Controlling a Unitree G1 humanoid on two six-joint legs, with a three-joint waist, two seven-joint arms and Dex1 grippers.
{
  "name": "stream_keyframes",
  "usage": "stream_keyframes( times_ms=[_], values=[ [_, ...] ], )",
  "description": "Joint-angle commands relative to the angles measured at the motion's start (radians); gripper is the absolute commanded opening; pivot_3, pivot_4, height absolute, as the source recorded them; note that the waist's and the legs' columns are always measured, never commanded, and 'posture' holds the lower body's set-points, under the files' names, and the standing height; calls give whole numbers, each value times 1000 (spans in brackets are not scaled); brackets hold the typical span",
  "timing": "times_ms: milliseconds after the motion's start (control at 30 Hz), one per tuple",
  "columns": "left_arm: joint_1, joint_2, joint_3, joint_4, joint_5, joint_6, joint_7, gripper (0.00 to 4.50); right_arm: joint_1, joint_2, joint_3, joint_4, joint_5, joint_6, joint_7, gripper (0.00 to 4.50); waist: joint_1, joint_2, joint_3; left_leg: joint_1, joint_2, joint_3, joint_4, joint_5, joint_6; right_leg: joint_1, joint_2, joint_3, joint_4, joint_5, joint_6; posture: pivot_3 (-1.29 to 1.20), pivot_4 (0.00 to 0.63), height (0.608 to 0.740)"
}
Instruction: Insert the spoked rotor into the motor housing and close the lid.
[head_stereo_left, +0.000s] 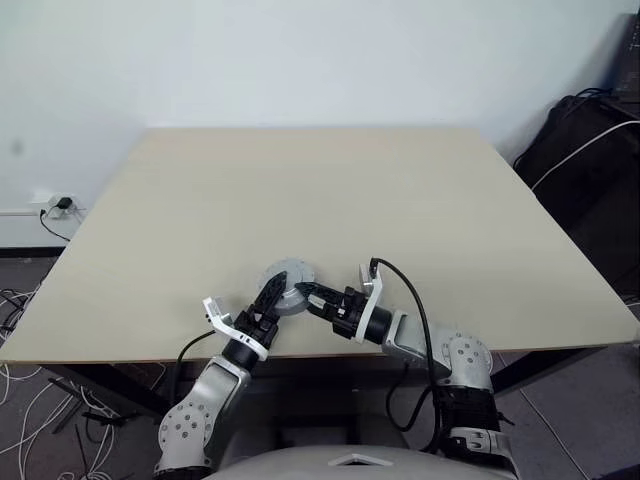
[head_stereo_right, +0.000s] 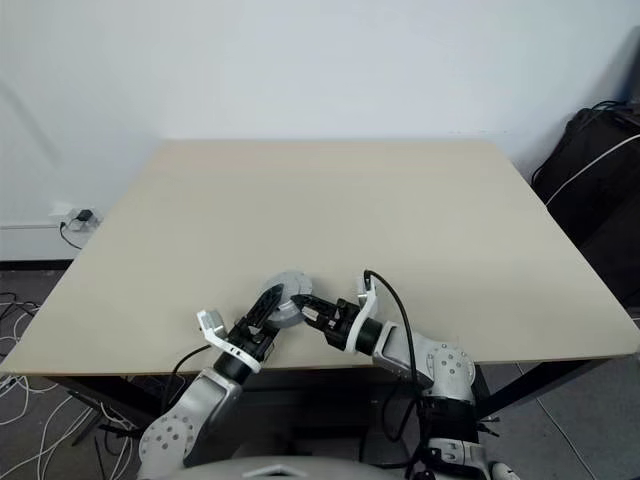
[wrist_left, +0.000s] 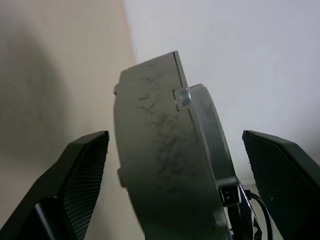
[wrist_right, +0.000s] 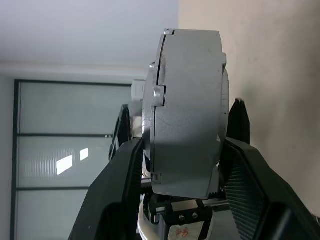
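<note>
Left gripper (head_stereo_left: 268, 300): fingers spread wide. In the left wrist view its two pads (wrist_left: 82, 180) stand clear on either side of the grey round assembly, with visible gaps; it grips nothing.

Motor housing (head_stereo_left: 290, 281): located near the front edge of the table (head_stereo_left: 330, 190), roughly at mid-width, between the two grippers. From outside it appears as a thick grey disc. The lid (wrist_right: 159, 95) sits on it as a thinner ring, with a fine seam between the two parts and small tabs lined up across that seam. The spoked rotor cannot be seen; judged from the closed seam, it is already inside.

Right gripper (head_stereo_left: 312, 295): fingers clamped on the housing. In the right wrist view both pads press against its opposite flat faces.

Status: insertion and lid placement appear complete. Remaining, as a judgement: confirm the lid is fully seated, set the assembly on the table and release it.
</note>
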Motion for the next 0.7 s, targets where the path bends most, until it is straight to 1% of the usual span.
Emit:
stream_keyframes(
  times_ms=[33,133,200,233,267,300,400,667,700],
  values=[
    [-13,-87,-12,-8,-19,1,-17,4500,-12,0,14,-65,81,6,14,2018,0,0,0,0,0,0,0,0,0,0,0,0,0,0,0,0,0,740],
    [-16,-86,-13,-4,-23,2,-16,3907,-9,-9,15,-59,79,-8,2,2018,-1,-1,1,0,0,0,0,0,0,0,0,0,0,0,0,0,0,740],
    [-17,-86,-14,-3,-23,0,-17,3293,-7,-17,14,-54,74,-18,-1,2018,1,-1,1,0,0,0,0,0,0,0,0,0,0,0,0,0,0,740],
    [-17,-86,-13,-2,-23,-1,-17,2918,-5,-21,15,-54,70,-19,-1,2018,1,-2,1,0,0,0,0,0,0,0,0,0,0,0,0,0,0,740],
    [-17,-85,-14,-2,-24,-2,-17,2652,-3,-25,17,-54,67,-20,-1,2018,1,-2,2,0,0,0,0,0,0,0,0,0,0,0,0,0,0,740],
    [-17,-84,-15,-1,-26,-4,-17,2511,-1,-28,19,-54,64,-20,-1,2018,1,-3,2,0,0,0,0,0,0,0,0,0,0,0,0,0,0,740],
    [-17,-79,-19,-2,-29,-10,-17,2423,4,-39,27,-59,56,-24,-3,2018,1,-3,2,0,0,0,0,0,0,0,0,0,0,0,0,0,0,740],
    [-16,-74,-24,-4,-31,-18,-16,2401,15,-70,52,-90,-13,-53,4,2018,1,-3,3,0,0,0,0,0,0,0,0,0,0,0,0,0,0,740],
    [-15,-74,-25,-4,-30,-18,-16,2389,16,-74,54,-93,-22,-56,9,2368,1,-4,3,0,0,0,0,0,0,0,0,0,0,0,0,0,0,740]
  ],
)
